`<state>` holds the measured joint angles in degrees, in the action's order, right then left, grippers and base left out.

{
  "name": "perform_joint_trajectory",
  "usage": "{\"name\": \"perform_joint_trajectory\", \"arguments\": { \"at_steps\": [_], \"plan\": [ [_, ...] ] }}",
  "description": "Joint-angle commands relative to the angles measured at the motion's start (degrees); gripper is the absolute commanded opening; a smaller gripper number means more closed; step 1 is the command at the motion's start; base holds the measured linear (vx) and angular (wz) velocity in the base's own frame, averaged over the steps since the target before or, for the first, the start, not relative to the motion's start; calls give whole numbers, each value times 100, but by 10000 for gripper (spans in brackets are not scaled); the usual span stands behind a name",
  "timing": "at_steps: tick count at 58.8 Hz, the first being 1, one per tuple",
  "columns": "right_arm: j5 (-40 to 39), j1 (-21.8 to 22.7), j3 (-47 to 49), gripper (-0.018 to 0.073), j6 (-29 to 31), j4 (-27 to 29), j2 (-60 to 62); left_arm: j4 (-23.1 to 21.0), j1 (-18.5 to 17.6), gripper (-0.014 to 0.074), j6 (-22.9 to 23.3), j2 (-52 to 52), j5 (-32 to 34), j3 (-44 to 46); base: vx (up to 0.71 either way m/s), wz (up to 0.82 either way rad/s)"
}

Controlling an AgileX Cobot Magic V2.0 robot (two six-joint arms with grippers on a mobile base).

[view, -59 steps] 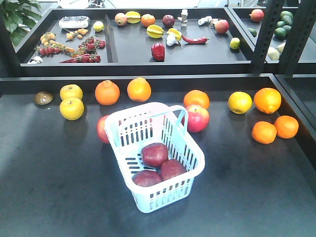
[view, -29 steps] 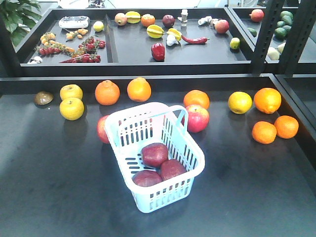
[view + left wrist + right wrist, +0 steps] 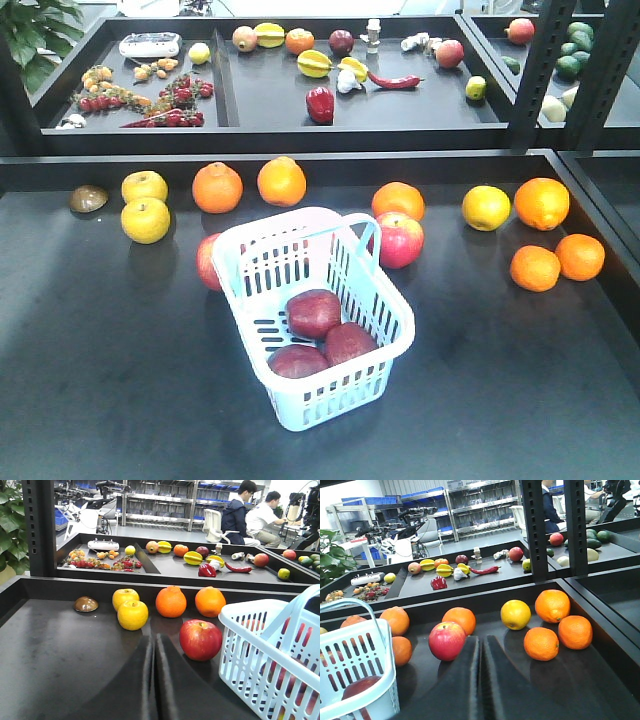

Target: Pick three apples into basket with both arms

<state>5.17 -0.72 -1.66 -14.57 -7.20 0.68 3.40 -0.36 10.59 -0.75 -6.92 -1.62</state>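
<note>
Nothing has shifted since a second ago. We count three dark apples (image 3: 314, 312) lying in the basket (image 3: 300, 405), at six o'clock from the pink-red apple (image 3: 400, 240). Our left gripper (image 3: 154, 680) and right gripper (image 3: 481, 680) sit closed and empty; we judge the task finished.

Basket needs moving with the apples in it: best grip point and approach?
Probably the raised hoop handle over the basket's far end, taken from above. It stands clear of the three apples, while the slotted walls are wide and likely flex.
</note>
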Motion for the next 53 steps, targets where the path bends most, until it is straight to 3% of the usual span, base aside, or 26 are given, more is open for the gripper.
{"name": "perform_joint_trajectory", "arguments": {
  "at_steps": [1,53],
  "plan": [
    [-419,25,-72,-5,45,-61,65,-12,1,-6,47,-71,405,147,0,0],
    [-424,25,-72,-5,45,-61,65,-12,-46,-6,47,-71,405,147,0,0]
  ]
}}
